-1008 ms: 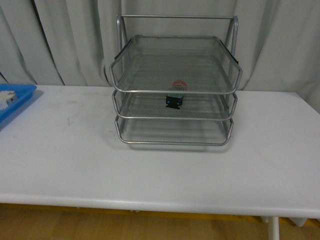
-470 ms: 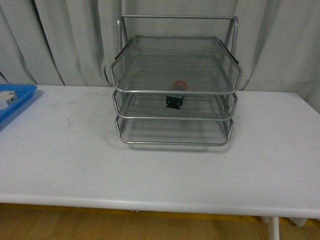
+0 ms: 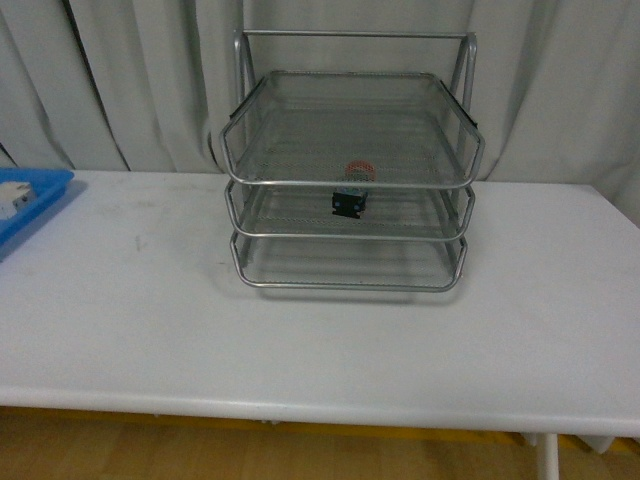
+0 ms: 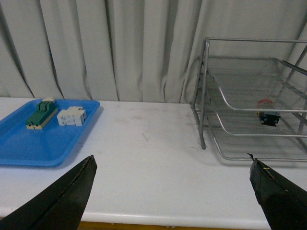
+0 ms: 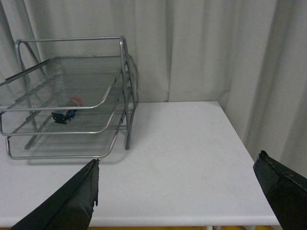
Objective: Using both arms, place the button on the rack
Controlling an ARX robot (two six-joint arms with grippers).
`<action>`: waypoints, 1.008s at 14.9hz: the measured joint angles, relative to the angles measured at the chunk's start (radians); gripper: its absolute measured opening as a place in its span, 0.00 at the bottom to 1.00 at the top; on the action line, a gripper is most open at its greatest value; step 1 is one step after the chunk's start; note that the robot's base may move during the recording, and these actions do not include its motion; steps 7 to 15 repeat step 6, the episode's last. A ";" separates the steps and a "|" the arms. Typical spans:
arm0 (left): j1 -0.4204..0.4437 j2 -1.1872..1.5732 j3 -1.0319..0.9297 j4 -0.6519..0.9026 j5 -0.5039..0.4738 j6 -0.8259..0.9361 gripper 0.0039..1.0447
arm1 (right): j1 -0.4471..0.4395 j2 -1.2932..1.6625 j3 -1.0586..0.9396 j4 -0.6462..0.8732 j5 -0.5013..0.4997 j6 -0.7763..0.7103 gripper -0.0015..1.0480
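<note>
- On my front camera, a blue tray [image 3: 30, 205] sat at the far nine o'clock edge of the white tabletop [image 3: 320, 330], cut off by the frame.
- My left wrist camera showed more of that tray, carrying a green-and-cream switch block [image 4: 41, 114] with a white blocky breaker [image 4: 72, 115] just beside it.
- The left tool [image 4: 172, 196] hung above the tabletop with its two dark fingers [image 4: 62, 199] spread wide apart and nothing between them.
- The rack [image 3: 350, 175] stood at twelve o'clock on the tabletop, near the curtain [image 3: 130, 80], all three mesh tiers facing me.
- The button [image 3: 352, 190] rested on the middle tier, close to its front rail, about midway between the rack's left and right sides.
- Its red cap pointed up and showed through the mesh of the top tier, with the dark body below it.
- Nothing touched the button; both tools were well apart from the rack.
- From my right wrist camera, the button appeared in the same middle tier, with the rack's tubular frame behind it.
- The right tool [image 5: 187, 196] also hung over bare tabletop, its fingers [image 5: 280, 189] held wide apart and empty.
- At three o'clock of the rack, I saw only plain white tabletop running to the edge.
</note>
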 joint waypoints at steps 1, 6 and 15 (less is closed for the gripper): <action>0.000 0.000 0.000 0.000 0.000 0.000 0.94 | 0.000 0.000 0.000 0.000 0.000 0.000 0.94; 0.000 0.000 0.000 0.000 0.000 0.000 0.94 | 0.000 0.000 0.000 0.000 0.000 0.000 0.94; 0.000 0.000 0.000 0.000 0.000 0.000 0.94 | 0.000 0.000 0.000 0.000 0.000 0.000 0.94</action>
